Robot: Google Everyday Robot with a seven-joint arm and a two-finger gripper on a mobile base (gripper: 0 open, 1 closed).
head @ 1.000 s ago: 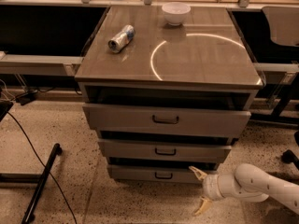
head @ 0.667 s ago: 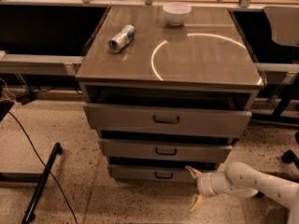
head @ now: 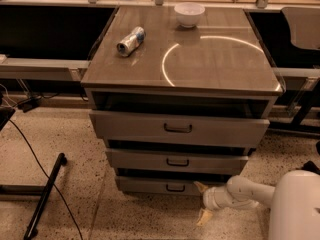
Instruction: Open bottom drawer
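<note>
You are looking down at a grey cabinet whose glossy top (head: 220, 69) carries a bright ring of reflected light (head: 172, 51). A can (head: 131, 40) lies on its side near the top's left edge, and a white bowl (head: 189, 14) stands upright at the back. Three drawer fronts step down the face. The widest drawer (head: 130, 126) comes first, then the middle drawer (head: 140, 160). The bottom drawer (head: 145, 185) is the slimmest and sits just above the floor, with a small dark handle (head: 175, 188) and a dark gap above its front.

Your gripper (head: 201, 202) is low on the right, just beside the bottom drawer's right end and right of that handle. Its pale fingers (head: 200, 186) are spread apart and hold nothing. The upper one is right at the drawer front, but you cannot tell whether it touches.

The floor (head: 65, 134) is speckled stone. A black cable (head: 31, 150) trails across it on the left towards a black stand leg (head: 45, 196). Dark desk panels (head: 50, 31) flank the cabinet, and a chair (head: 303, 26) stands at the right.
</note>
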